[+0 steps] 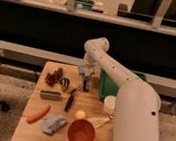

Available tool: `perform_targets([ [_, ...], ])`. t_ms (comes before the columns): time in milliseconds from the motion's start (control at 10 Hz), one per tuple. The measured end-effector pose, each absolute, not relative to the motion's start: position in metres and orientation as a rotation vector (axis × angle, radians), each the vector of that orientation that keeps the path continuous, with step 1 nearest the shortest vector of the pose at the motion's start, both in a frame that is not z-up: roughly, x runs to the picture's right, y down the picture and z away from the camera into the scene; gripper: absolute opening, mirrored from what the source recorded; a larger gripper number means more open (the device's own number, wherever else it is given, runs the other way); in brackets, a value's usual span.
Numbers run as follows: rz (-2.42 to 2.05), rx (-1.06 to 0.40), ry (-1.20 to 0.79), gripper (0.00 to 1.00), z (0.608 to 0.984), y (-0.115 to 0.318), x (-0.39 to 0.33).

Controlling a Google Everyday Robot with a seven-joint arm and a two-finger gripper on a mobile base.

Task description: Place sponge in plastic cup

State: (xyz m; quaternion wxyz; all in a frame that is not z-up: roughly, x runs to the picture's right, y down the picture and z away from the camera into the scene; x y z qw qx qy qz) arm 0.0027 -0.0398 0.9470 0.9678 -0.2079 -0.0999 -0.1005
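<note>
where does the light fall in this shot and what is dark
Camera view: the wooden table is warmly lit, and the white arm in front is brightest; the gripper hangs over the table's far side in dimmer light, beside the green bin; the wall band behind is nearly black; the plastic cup shows pale.

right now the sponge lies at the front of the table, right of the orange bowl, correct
No. The camera view shows the sponge at the front of the table, left of the orange bowl. The tool hangs over the table's back part, away from it.
</note>
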Motion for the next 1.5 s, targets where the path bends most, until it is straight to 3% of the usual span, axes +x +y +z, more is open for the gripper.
perform_targets([
  [500,-0.197,-0.423,-0.193,0.56,0.9464,-0.0427,0.0081],
  [800,-0.199,-0.421,-0.192,0.79,0.9452,-0.0436,0.0081],
  [1500,-0.201,-0.417,-0.188,0.8,0.9434,-0.0442,0.0116],
])
